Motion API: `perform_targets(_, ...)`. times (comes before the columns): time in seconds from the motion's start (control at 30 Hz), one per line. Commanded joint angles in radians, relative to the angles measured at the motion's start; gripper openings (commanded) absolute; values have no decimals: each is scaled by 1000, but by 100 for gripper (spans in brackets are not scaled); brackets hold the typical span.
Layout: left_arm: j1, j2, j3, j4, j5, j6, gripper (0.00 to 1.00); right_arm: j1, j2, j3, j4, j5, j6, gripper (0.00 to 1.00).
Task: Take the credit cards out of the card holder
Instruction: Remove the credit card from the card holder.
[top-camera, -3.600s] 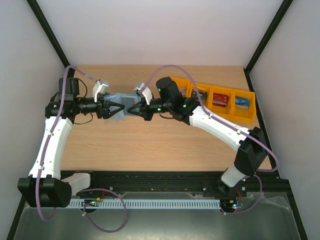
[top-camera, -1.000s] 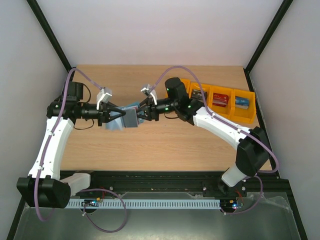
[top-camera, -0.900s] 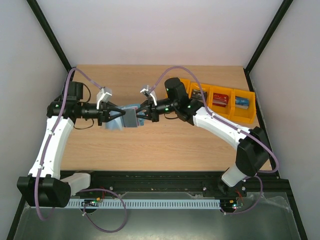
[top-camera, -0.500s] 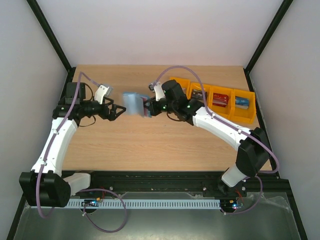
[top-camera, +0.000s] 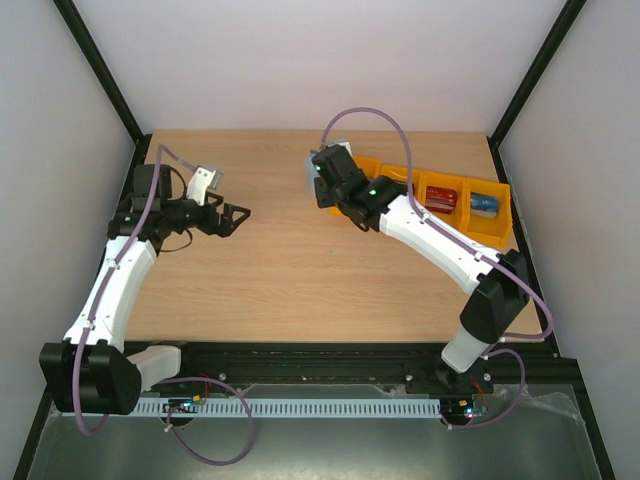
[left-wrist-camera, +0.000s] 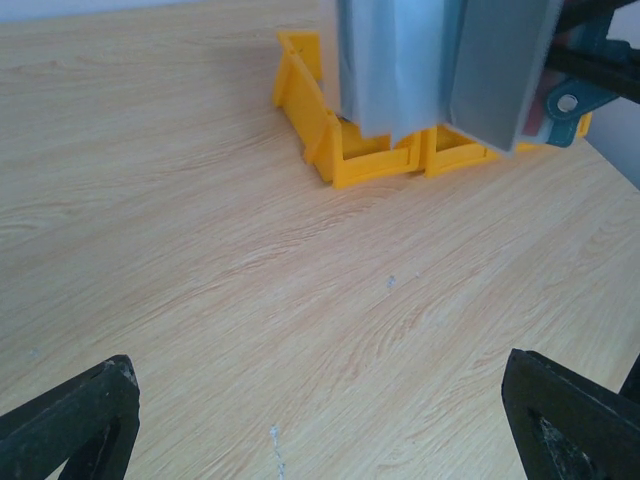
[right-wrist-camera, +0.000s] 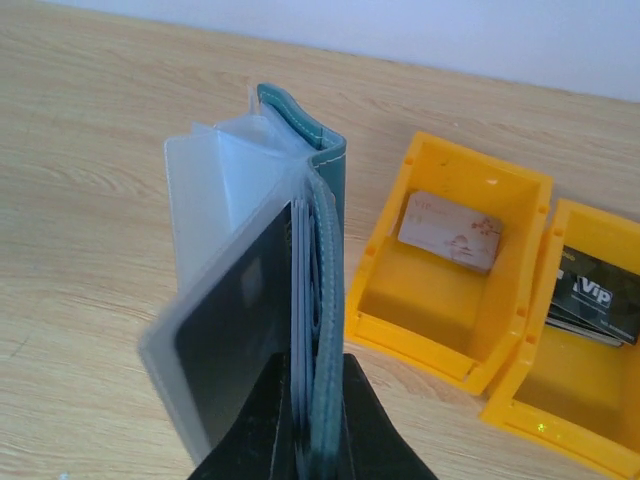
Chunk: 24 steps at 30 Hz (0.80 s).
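The left gripper (top-camera: 236, 214) sat nearest me, well to the left of the orange bins (right-wrist-camera: 392, 335). Its jaws were spread wide with nothing in them, and only bare table showed between them in the wrist view.

Farther in, just off the left end of the bins, the right gripper (right-wrist-camera: 310, 400) was pressed together on the lower edge of the card holder (right-wrist-camera: 328, 230). It held the card holder upright and clear of the table. The teal cover stood on the bin side, and the clear sleeves (right-wrist-camera: 205, 210) fanned away from it. A dark card (right-wrist-camera: 230, 340) filled the outermost sleeve.

I judged the holder light and soft. It would flop and twist if pulled without the right hand bracing it. The sleeves looked slick and thin, so they were a poor place to grab. The cards were stiff, so I would have pinched an exposed card edge and drawn it straight along its sleeve. I could not tell which way the sleeve mouths faced.

From the left hand, the holder hung ahead and above, between that hand and the bins and not yet within reach.

Farthest off, the end bin held a pale card (right-wrist-camera: 450, 232), and the bin beside it a black VIP card (right-wrist-camera: 595, 295).
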Motion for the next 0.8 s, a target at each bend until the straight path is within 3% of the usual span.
perform_targets(0.0,3,-19,-40,26,39,-23,99,26,78,106,-90,50,-13,2)
perform_targets(0.27,-18,-8,-71,54,94,-39,99,38,83,152,-60,-175,-10,2)
perform_targets(0.5,-14,-15,-68,51,216,-41,99,35,-38,28,157,-659,-171,2)
perform_targets(0.67,-4,-17,-34,-7,227,17,100,33,-143,-82,271,-973,-263,2)
perform_targets(0.77,5,-20,-25,-37,266,46,99,31,-207,-136,322,-1072,-303,2)
